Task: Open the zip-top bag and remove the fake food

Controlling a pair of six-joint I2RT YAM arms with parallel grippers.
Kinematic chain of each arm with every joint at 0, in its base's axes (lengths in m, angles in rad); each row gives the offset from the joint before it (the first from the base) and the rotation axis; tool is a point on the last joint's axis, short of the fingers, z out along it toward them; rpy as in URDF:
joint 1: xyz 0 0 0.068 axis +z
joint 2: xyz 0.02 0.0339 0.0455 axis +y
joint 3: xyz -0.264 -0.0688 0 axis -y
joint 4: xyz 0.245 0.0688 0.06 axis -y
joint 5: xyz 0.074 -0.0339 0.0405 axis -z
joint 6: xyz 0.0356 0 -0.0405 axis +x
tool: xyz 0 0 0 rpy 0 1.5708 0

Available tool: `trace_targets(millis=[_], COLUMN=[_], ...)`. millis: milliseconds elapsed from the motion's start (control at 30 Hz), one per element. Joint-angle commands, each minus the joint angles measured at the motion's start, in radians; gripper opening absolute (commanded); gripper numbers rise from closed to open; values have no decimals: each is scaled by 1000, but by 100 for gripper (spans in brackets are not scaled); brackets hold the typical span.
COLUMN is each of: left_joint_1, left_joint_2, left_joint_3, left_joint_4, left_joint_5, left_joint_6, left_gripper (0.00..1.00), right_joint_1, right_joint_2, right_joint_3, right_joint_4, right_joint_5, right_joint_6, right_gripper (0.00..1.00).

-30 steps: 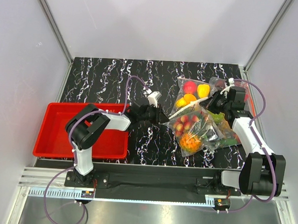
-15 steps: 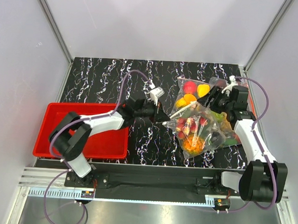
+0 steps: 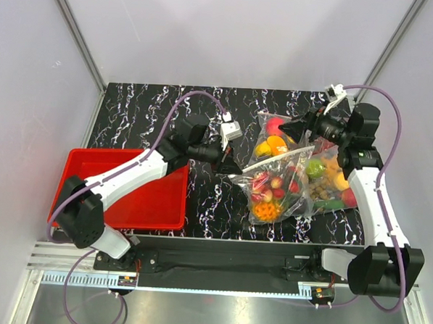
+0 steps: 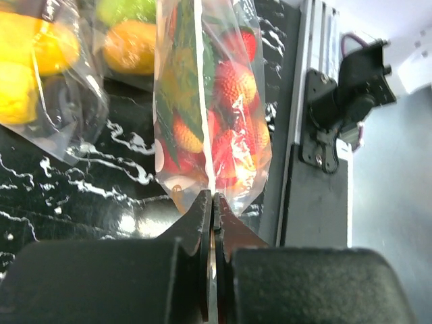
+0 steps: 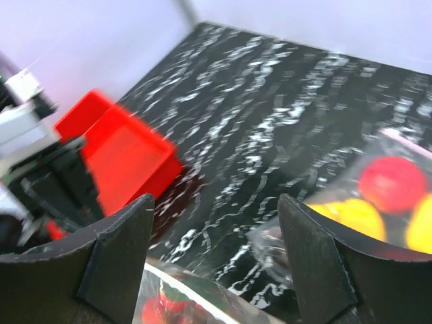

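Bench point(image 3: 142, 118) open from 10 to 12 o'clock | red tray point(image 3: 155, 204) at 8 | left claw point(image 4: 213, 202) pinched on zip-top bag point(image 4: 226, 135) edge | right claw point(image 5: 214, 206) wide

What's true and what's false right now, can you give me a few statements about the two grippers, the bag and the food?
1. The left gripper is shut on an edge of the zip-top bag. True.
2. The right gripper is clamped on the bag. False: its fingers stand wide apart.
3. The fake food lies in the red tray. False: it is inside the zip-top bag.
4. A second clear bag holding red and yellow balls sits beside the zip-top bag. True.
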Motion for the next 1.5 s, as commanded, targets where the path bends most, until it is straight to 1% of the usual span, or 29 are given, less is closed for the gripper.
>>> trace_targets(millis=[0,133,167,233,300,400,600,700,800,967,1000,1100,1133,1200,1233,1267,1300,1333,1367,1400,1433,1467], left_joint_1=[8,11,13,13,16,25,42,48,51,62,66,69,69,69,71,71,72,74,79,86,92,99], left_joint_2=[-66,-71,-71,-75,-78,-92,-98,-97,-83,-66,-63,-64,-64,-72,-77,-89,-98,-107,-118,-135,-143,-156], left_joint_3=[77,110,115,130,150,170,229,250,284,316,316,311,310,293,285,258,238,217,168,141,114,62], left_joint_4=[-120,-186,-199,-217,-252,-279,-340,-354,-380,-418,-420,-409,-403,-377,-346,-325,-296,-267,-207,-173,-112,-79], left_joint_5=[53,29,23,3,-11,-23,-20,-14,7,-31,-36,-43,-46,-58,-60,-65,-71,-72,-71,-65,-59,-54], left_joint_6=[106,135,138,150,161,181,235,252,270,293,296,295,292,283,272,263,240,227,212,200,168,152], left_gripper=[0,0,0,0,0,0,0,0,0,0,0,0,0,0,0,3,9,18,29,51,59,66], right_joint_1=[45,169,221,263,303,321,341,349,369,387,390,398,399,401,401,402,401,402,402,401,401,402], right_joint_2=[10,4,13,24,36,38,70,116,148,151,145,130,128,130,139,142,146,150,153,151,142,136], right_joint_3=[13,18,22,32,33,12,1,21,26,30,27,15,13,15,18,21,24,26,27,26,21,9], right_joint_4=[66,-13,-47,-76,-124,-156,-173,-195,-184,-216,-216,-213,-210,-212,-219,-222,-222,-224,-224,-219,-201,-189], right_joint_5=[-220,-205,-206,-208,-177,-116,-133,-173,-163,-177,-179,-179,-183,-191,-199,-202,-202,-200,-199,-197,-196,-194], right_joint_6=[-43,-137,-147,-155,-197,-231,-276,-291,-305,-313,-313,-310,-310,-310,-313,-316,-316,-316,-316,-314,-310,-305], right_gripper=[81,81,81,80,79,78,77,77,77,74,70,54,44,36,29,24,19,14,5,2,0,0])
